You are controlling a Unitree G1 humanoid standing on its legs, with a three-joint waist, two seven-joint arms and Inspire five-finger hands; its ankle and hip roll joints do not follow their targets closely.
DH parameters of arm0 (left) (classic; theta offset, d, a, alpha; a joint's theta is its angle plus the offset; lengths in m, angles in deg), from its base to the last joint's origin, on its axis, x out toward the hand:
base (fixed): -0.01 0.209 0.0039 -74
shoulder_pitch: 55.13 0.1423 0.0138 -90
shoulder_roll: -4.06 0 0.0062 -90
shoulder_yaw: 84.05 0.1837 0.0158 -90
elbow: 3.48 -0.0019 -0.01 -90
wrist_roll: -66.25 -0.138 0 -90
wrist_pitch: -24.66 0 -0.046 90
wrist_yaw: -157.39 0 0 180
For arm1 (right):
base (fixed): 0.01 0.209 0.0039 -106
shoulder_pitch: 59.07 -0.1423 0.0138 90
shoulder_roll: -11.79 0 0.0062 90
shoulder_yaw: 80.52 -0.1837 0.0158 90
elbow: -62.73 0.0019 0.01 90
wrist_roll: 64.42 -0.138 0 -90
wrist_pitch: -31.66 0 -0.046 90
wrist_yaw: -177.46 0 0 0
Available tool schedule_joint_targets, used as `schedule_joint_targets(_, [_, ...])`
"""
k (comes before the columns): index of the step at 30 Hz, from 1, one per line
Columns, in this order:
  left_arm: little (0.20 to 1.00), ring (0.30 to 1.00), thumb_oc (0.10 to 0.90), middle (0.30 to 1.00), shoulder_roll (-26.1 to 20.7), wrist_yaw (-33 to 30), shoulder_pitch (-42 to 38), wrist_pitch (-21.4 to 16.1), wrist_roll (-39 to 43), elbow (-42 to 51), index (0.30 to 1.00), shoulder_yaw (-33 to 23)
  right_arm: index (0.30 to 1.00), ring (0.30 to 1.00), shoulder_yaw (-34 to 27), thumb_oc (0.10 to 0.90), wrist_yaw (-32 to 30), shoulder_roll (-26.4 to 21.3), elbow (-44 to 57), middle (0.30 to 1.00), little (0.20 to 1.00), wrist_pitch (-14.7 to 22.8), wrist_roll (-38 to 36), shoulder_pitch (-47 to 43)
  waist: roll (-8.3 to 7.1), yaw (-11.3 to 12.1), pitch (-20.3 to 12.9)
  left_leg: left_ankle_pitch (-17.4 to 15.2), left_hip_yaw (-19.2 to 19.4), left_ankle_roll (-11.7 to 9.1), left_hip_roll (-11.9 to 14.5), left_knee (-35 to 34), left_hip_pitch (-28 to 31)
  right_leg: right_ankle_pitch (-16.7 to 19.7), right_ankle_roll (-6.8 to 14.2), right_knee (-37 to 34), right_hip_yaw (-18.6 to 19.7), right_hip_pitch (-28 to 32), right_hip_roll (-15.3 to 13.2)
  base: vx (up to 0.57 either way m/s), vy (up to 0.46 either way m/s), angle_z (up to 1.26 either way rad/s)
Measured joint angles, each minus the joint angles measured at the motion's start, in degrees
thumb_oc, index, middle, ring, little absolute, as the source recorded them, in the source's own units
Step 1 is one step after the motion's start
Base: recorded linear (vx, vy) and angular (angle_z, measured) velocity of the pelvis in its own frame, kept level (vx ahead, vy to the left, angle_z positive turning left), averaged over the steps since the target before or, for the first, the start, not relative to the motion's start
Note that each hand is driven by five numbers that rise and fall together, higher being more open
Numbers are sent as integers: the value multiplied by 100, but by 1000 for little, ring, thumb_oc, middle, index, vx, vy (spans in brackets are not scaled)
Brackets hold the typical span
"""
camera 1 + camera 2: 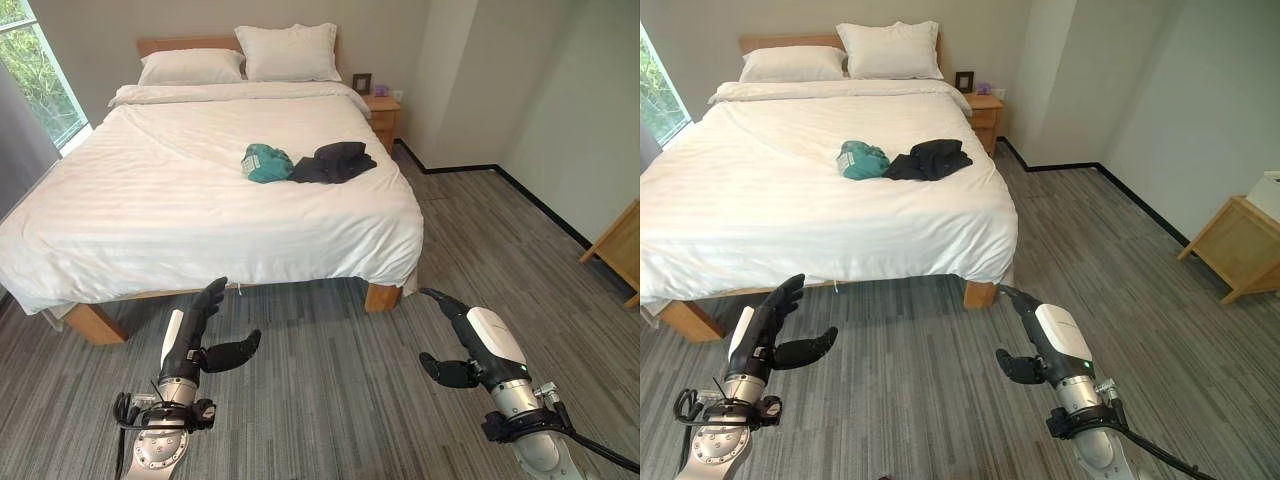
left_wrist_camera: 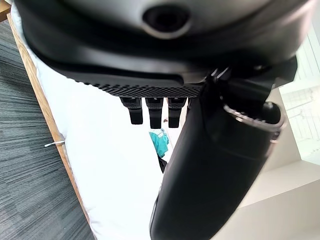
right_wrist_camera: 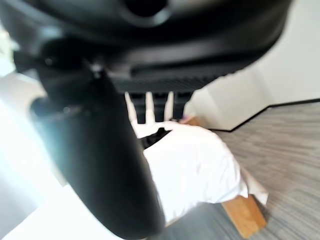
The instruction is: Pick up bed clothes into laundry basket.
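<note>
White bed (image 1: 150, 210) with teal garment (image 1: 266, 162) beside dark garment (image 1: 333, 162), left hand (image 1: 196, 343) and right hand (image 1: 470, 345) both spread, empty, no legible writing

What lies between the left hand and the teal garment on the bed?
In the left eye view, bare carpet, then plain white duvet separate the left hand from the teal garment.

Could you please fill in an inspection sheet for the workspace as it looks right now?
Surface: bed with white duvet, smooth, two pillows at the head.
Job's things: teal garment and dark garment bunched side by side, touching, on the duvet; no basket seen.
Clutter: nothing seen.
Hands: left hand and right hand open, empty, raised over the carpet short of the bed.
Cables: black cables at both wrists.
Surroundings: nightstand beside the head, window on the left, wooden furniture by the right wall.
</note>
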Motion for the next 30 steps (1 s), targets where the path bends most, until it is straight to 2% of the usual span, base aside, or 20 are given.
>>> schedule_joint_targets(8, [900,900,800,900,88,15,8,2,68,89,900,10,900,900,-8,800,-19,15,0,900,900,-96,31,-8,-57,-2,119,6,-19,1,4,0,-38,6,-7,0,-18,-62,4,56,32,1])
schedule_joint_targets(12, [900,900,800,900,85,12,6,8,63,87,900,-4,900,900,-4,800,-42,303,-12,900,900,-184,22,-23,-137,0,167,18,12,-7,8,2,-180,26,7,37,-17,-219,5,-47,23,-4])
schedule_joint_targets(14, [900,900,800,900,85,2,-22,8,61,87,900,-43,900,900,6,800,-89,588,-137,900,900,-231,-7,-155,-171,13,209,34,82,11,43,2,-349,18,80,260,-15,-523,20,33,57,-16])
schedule_joint_targets(16, [900,900,800,900,88,3,-26,23,61,82,900,-58,900,900,13,800,-88,624,-271,900,900,-291,-12,-188,-204,-21,251,44,98,115,40,1,-419,29,219,414,-17,-647,15,54,95,-13])
schedule_joint_targets(18, [900,900,800,900,174,-4,-45,22,64,47,900,-59,900,900,-62,800,-88,623,-421,900,900,-301,-22,-288,2,32,468,-14,60,201,216,8,-362,15,529,1585,-93,-1245,209,61,45,-26])
schedule_joint_targets(19, [900,900,800,900,185,0,-43,22,62,41,900,-49,900,900,-73,800,-88,631,-454,900,900,-357,-25,-286,103,7,549,-38,44,266,319,20,-369,-48,887,2103,-239,-1556,227,184,19,-6])
schedule_joint_targets(20, [900,900,800,900,192,0,-55,22,63,26,900,-49,900,900,-73,800,-84,640,-454,900,900,-376,-25,-254,121,-13,572,-30,39,312,289,16,-423,-237,1009,2464,-335,-1786,67,257,11,9])
schedule_joint_targets(21, [900,900,800,900,186,1,-56,23,66,26,900,-50,900,900,-75,800,-83,640,-448,900,900,-376,-24,-262,86,2,575,-15,30,335,261,8,-462,-316,984,2543,-335,-1879,-121,254,-38,11])
schedule_joint_targets(23, [900,900,800,900,165,1,-56,23,76,23,900,-60,900,900,-79,800,-81,661,-441,900,900,-374,-25,-295,34,22,578,-13,-32,347,237,19,-561,-391,898,2241,-448,-1892,-405,251,-53,14])
schedule_joint_targets(24, [900,900,800,900,149,4,-57,23,80,24,900,-64,900,900,-79,800,-80,676,-437,900,900,-370,-27,-323,16,19,588,-12,-68,348,247,24,-601,-411,857,1970,-521,-1854,-443,321,-66,14])
schedule_joint_targets(25, [900,900,800,900,107,10,-55,27,90,18,900,-74,900,900,-69,800,-69,704,-432,900,900,-361,-29,-384,-41,74,608,-11,-86,343,293,30,-663,-384,824,1275,-528,-1737,-439,362,-74,3])
schedule_joint_targets(26, [900,900,800,900,69,19,-74,27,97,-48,900,-76,900,900,-62,800,-66,743,-433,900,900,-353,-73,-418,-28,135,641,-20,-99,329,339,33,-713,-382,821,748,-535,-1687,-391,365,-73,6])
schedule_joint_targets(27, [900,900,800,900,49,19,-93,36,107,-95,900,-88,900,900,-70,800,-63,803,-428,900,900,-351,-134,-418,-140,121,627,-52,-126,261,316,1,-731,-380,861,284,-495,-1544,-402,269,-64,18])
schedule_joint_targets(28, [900,900,800,900,24,24,-156,35,110,-189,900,-96,900,900,-76,800,-68,886,-457,900,900,-353,-203,-423,-274,94,654,-63,-202,162,243,5,-707,-265,808,-8,-455,-1434,-453,410,-115,29])
schedule_joint_targets(29, [900,900,800,900,114,27,-222,51,110,-311,900,-92,900,900,-69,800,-61,933,-568,900,900,-373,-240,-438,-279,47,745,-111,-227,-57,217,179,-667,-148,841,-7,-490,-1390,-440,538,-161,18])
schedule_joint_targets(30, [900,900,800,900,253,28,-292,52,75,-504,900,-84,900,900,-75,800,-23,945,-648,900,900,-422,-249,-485,-301,-13,793,-577,-193,-229,96,927,-770,44,883,47,-497,-1284,-493,566,-190,-5])
